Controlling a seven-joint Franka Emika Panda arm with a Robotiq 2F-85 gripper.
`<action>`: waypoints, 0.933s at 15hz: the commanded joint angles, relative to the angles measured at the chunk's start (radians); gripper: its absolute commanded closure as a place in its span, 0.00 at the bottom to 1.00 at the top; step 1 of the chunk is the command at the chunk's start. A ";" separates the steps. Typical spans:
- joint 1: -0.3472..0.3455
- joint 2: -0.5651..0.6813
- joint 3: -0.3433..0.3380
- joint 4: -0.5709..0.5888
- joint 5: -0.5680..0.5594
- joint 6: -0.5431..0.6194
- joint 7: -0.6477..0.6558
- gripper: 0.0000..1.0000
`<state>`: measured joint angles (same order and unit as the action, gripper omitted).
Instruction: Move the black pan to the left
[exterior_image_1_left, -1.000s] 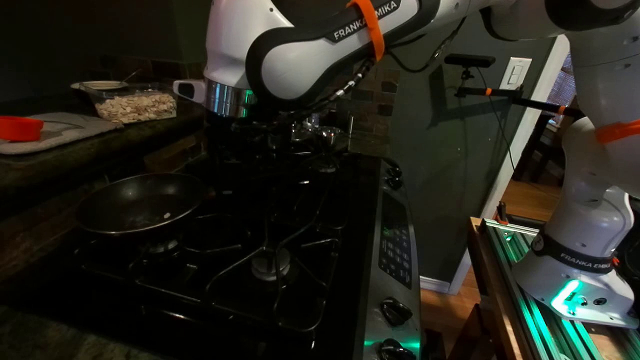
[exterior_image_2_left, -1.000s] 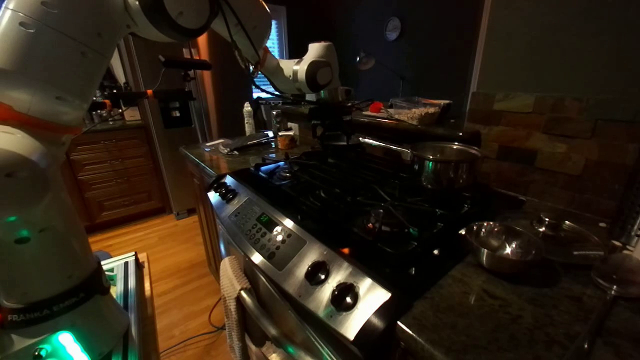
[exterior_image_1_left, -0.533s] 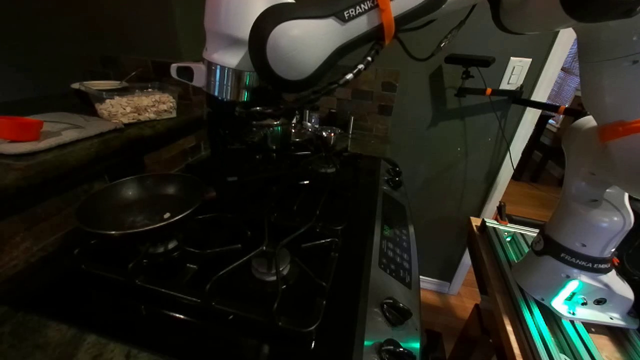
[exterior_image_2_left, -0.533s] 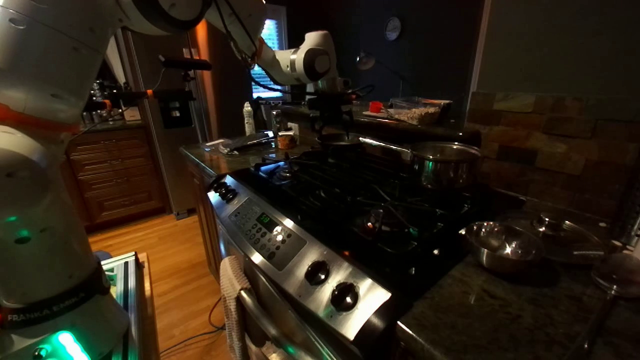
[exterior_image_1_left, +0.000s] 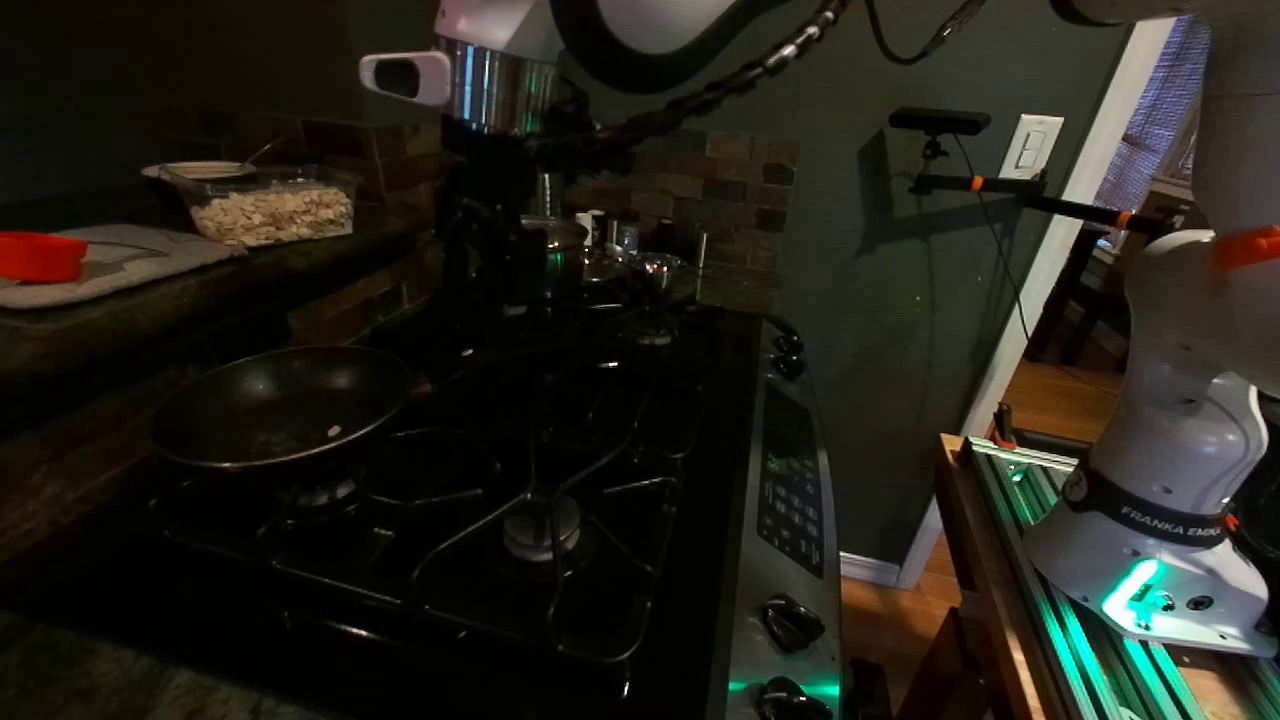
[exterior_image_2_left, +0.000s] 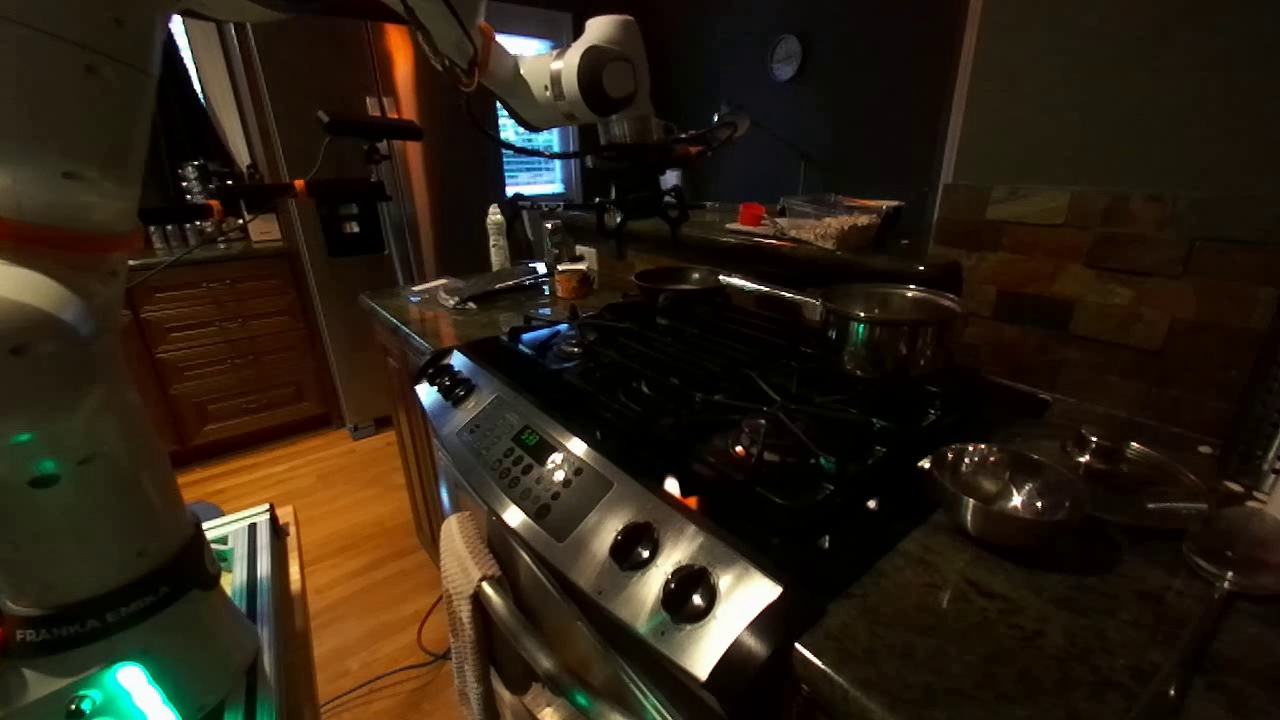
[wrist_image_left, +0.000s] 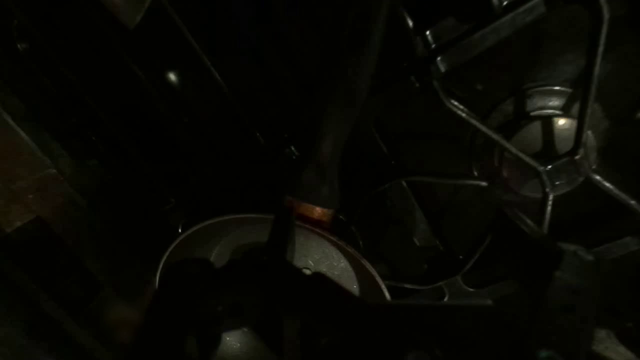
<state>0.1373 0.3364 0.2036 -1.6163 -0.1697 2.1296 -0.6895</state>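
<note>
The black pan (exterior_image_1_left: 285, 405) sits on a rear burner grate beside the raised counter ledge, with a small pale bit inside it. In an exterior view the pan (exterior_image_2_left: 680, 280) shows as a thin dark disc. In the wrist view the pan (wrist_image_left: 327, 257) lies low in the picture, partly hidden by the gripper. Its dark handle (wrist_image_left: 322, 165) with a copper-coloured collar runs upward there. My gripper (exterior_image_2_left: 643, 230) hangs above the pan with its fingers spread and nothing between them. It is a dark shape in an exterior view (exterior_image_1_left: 490, 265) and, very dim, in the wrist view (wrist_image_left: 425, 245).
A steel pot (exterior_image_2_left: 885, 325) stands on the stove, its long handle pointing toward the pan. A steel bowl (exterior_image_2_left: 1000, 490) and glass lid (exterior_image_2_left: 1130, 475) are on the counter. A clear tub of pale flakes (exterior_image_1_left: 270, 212) and a red cup (exterior_image_1_left: 42, 258) sit on the ledge.
My gripper has risen away from the pan, and the arm has moved upward. The pan has come into view under it in an exterior view. The pan itself has not visibly moved.
</note>
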 joint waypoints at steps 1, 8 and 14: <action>-0.028 -0.207 0.003 -0.235 0.048 -0.003 -0.038 0.00; -0.051 -0.521 -0.084 -0.589 0.087 0.028 0.206 0.00; -0.050 -0.634 -0.157 -0.712 0.076 0.074 0.286 0.00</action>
<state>0.0723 -0.2996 0.0600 -2.3328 -0.0885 2.2089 -0.4077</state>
